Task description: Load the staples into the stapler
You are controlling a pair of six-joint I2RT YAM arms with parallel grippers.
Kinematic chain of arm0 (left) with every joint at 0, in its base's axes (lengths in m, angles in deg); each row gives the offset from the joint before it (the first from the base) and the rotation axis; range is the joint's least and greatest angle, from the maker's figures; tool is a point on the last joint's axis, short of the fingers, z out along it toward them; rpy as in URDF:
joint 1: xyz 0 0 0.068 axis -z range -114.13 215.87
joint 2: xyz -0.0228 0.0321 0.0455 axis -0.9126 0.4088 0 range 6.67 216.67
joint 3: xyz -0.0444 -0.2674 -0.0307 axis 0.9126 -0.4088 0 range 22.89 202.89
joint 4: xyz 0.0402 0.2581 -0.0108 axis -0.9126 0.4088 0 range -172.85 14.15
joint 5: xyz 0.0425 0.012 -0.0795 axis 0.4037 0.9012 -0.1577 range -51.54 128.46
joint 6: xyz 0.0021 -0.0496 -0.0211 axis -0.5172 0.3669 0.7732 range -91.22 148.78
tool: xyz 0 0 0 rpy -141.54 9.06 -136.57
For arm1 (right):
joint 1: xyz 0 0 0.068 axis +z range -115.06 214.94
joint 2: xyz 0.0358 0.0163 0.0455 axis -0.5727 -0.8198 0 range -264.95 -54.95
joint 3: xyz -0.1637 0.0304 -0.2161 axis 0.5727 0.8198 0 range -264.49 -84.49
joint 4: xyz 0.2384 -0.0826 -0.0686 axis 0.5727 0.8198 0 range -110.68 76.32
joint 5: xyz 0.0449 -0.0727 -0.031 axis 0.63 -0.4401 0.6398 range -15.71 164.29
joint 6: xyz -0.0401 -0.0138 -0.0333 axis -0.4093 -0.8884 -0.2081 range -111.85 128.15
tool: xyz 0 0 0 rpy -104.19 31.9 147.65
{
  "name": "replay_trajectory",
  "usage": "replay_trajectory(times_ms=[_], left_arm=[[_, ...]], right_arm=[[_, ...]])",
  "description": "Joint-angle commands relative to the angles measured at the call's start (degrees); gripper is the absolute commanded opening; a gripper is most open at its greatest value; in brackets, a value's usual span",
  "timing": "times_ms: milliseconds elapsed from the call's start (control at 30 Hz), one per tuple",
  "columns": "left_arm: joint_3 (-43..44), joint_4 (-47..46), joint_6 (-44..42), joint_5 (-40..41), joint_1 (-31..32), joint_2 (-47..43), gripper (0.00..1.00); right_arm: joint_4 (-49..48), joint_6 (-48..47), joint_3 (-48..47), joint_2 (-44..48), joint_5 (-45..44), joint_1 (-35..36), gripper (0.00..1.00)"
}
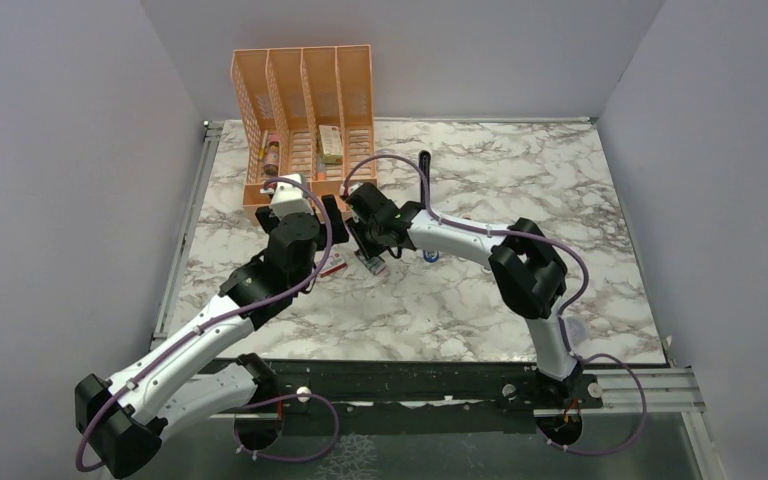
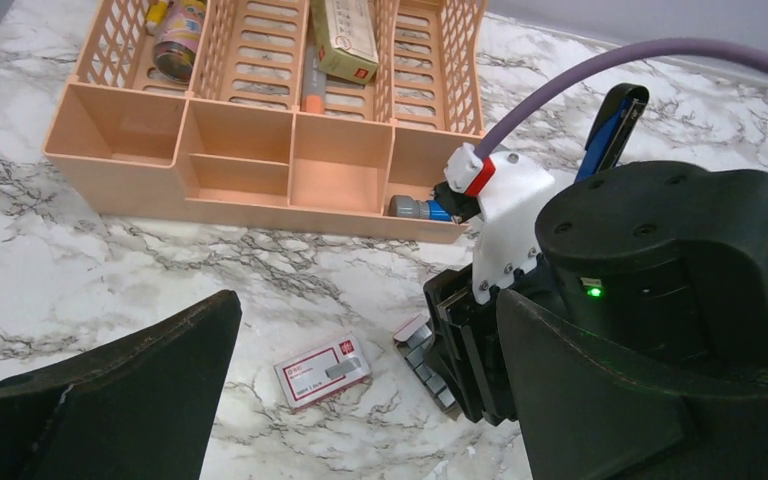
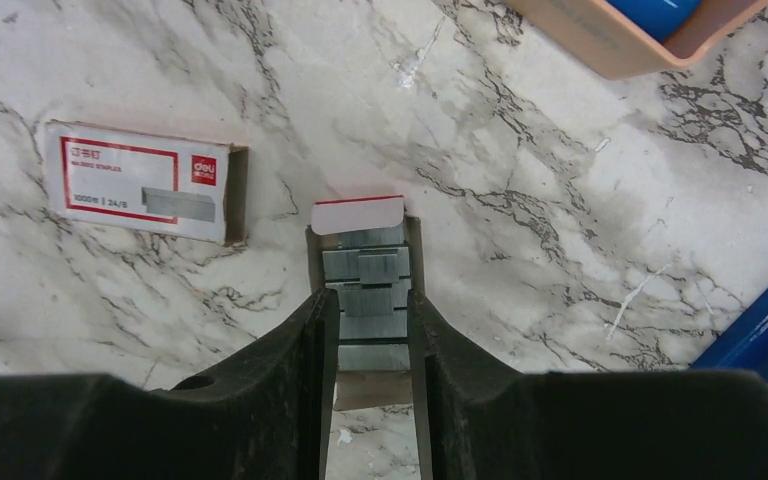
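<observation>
1. At the right claw (image 3: 371,300): narrowed to a slit, fingers (image 3: 325,335) down both sides of the staples (image 3: 365,270) in their tray (image 3: 312,250); seemingly not yet pinching them, contact partly hidden.
2. At the left claw (image 2: 368,330): spread wide, gripping nothing.
3. For the stapler (image 2: 612,128): near the tray, touched by neither claw.

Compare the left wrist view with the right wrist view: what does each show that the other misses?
Only the left wrist: the orange organizer's compartments, holding a bottle and a carton, and the right arm hiding part of the staple tray. Only the right wrist: the right end effector straddling the staples. Both: the staple box, that tray and the marble table.
</observation>
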Motion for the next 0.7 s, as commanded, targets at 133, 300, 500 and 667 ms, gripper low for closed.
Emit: replay_trajectory(times_ms=[133,300,500,667], left_arm=[[-1.24,-0.76,1.18,3.47,-0.13,-1.77,0.99],[-1.36,-1.08,1.18,3.36,-0.18,-1.68,0.99],[-1.55,-1.34,1.27,3.31,-0.16,-1.68,0.99],[-1.64,-1.45,1.27,3.2,-0.15,-1.81,0.99]], right_arm=[[3.12,-1.79,-3.41,-3.53,0.88,0.63,0.38],[3.49,-2.2,-3.44,-3.91,1.65,0.72,0.38],[4.1,-2.73,-4.01,-4.97,2.22,0.95,0.4],[4.37,-2.61,-4.44,-5.79,2.1,0.99,0.39]])
